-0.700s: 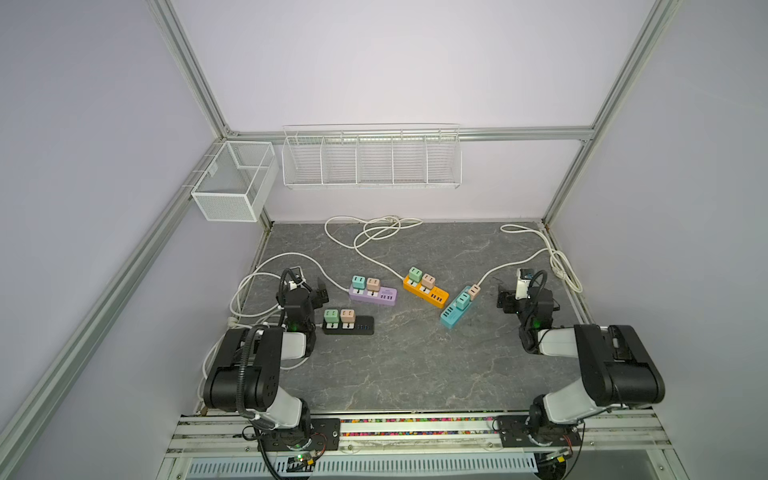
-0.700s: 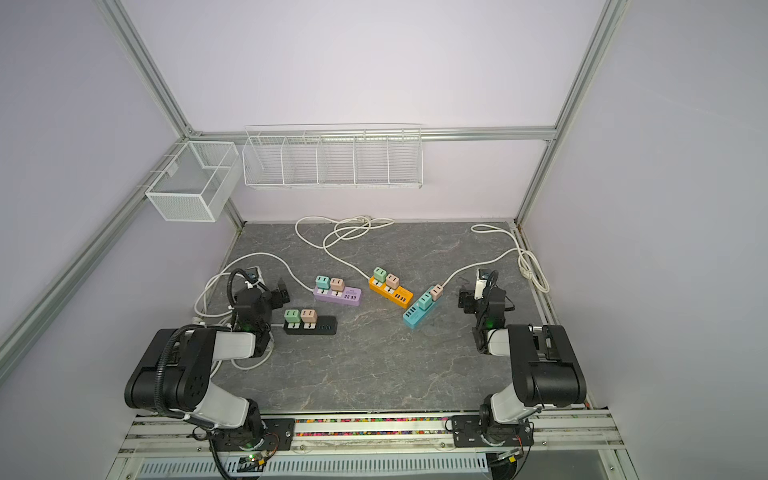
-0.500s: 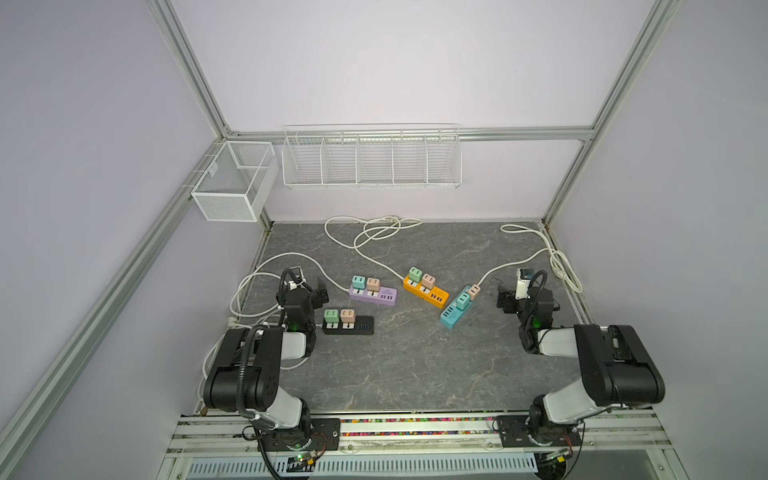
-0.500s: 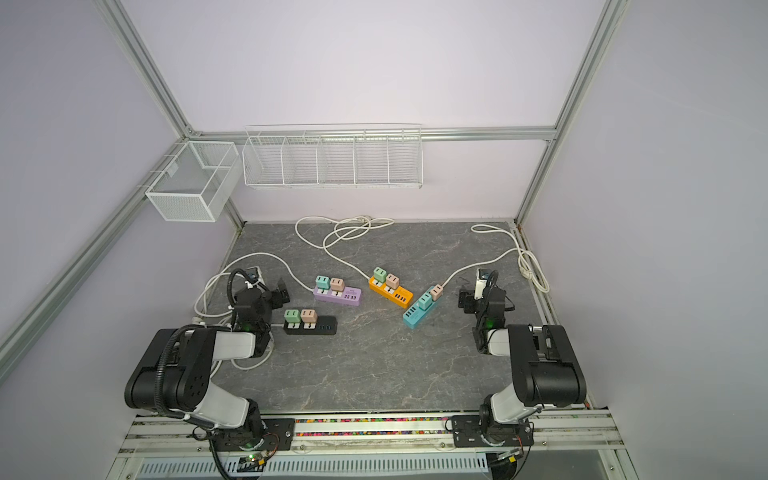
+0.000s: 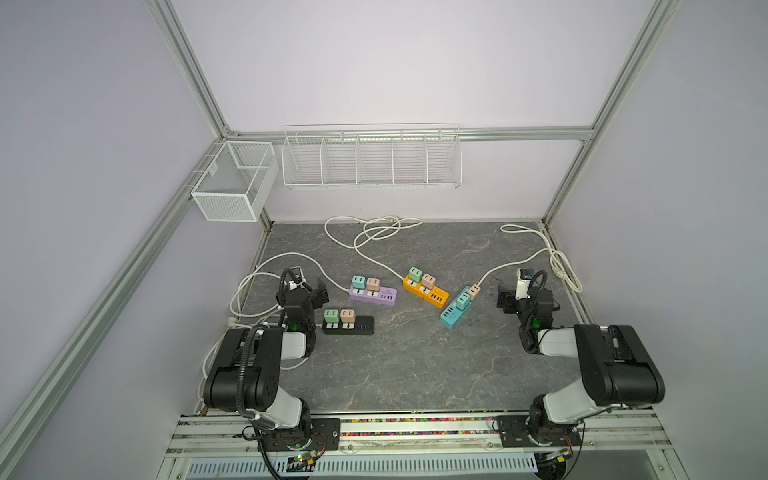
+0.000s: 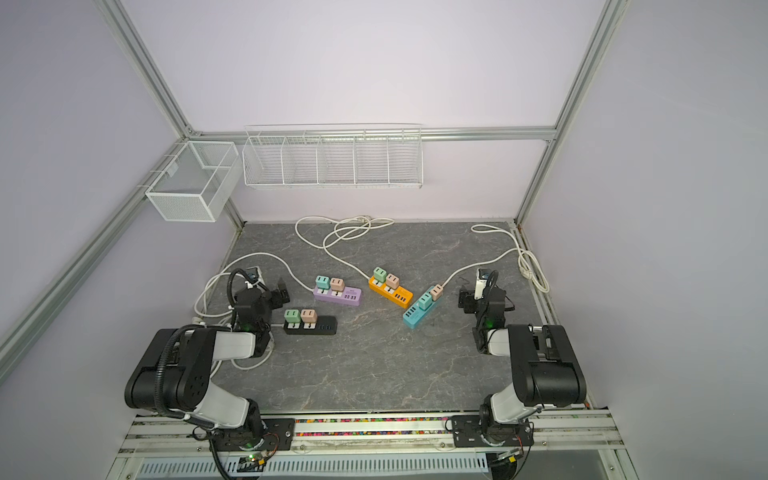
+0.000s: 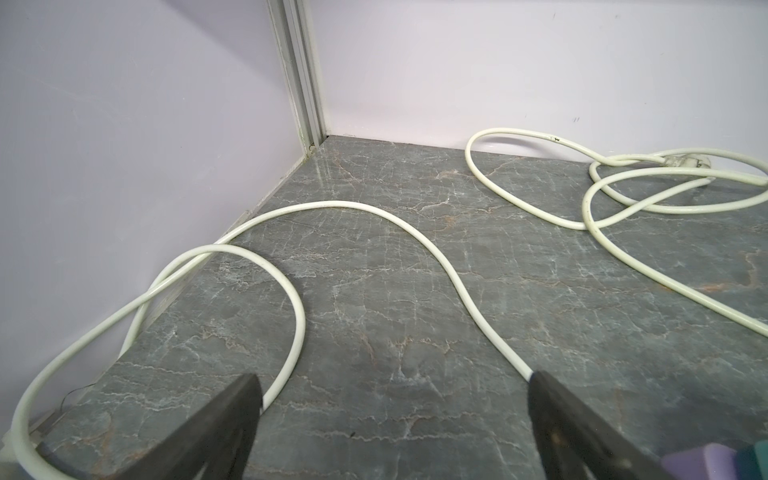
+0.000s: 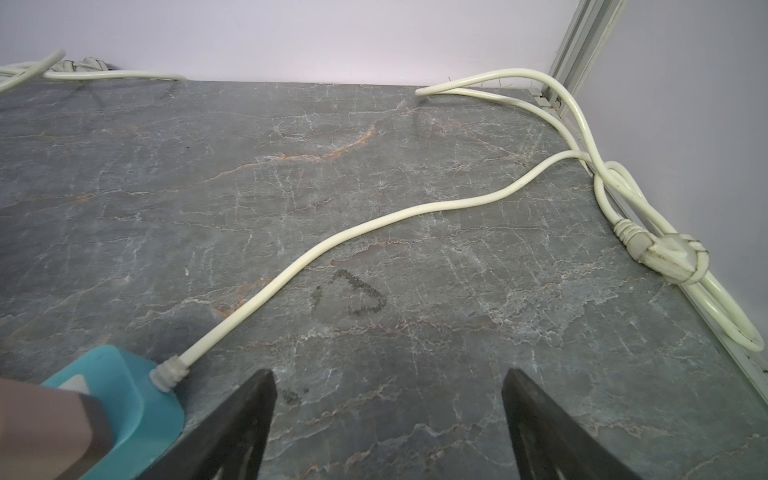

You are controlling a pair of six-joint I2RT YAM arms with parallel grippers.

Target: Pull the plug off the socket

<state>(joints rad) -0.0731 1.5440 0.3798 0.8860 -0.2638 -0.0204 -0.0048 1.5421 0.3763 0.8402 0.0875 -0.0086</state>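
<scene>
Several power strips lie mid-table in both top views: purple (image 5: 372,296), orange (image 5: 426,293), teal (image 5: 457,311) and black (image 5: 348,325). Each carries a green or teal plug and a pink one, such as the pair (image 5: 340,316) on the black strip. My left gripper (image 5: 318,291) rests low, left of the purple strip, open with only table and a white cord between its fingers (image 7: 392,382). My right gripper (image 5: 505,297) sits right of the teal strip, also open and empty (image 8: 388,376). The right wrist view shows the teal strip's cord end (image 8: 120,382) and a blurred pink plug (image 8: 45,432) beside one finger.
White cords loop across the back of the table (image 5: 374,228), along the left wall (image 7: 232,257) and the right edge (image 8: 648,245). Two wire baskets (image 5: 370,158) hang on the back and left frames. Grey marbled table (image 5: 415,365) stretches in front of the strips.
</scene>
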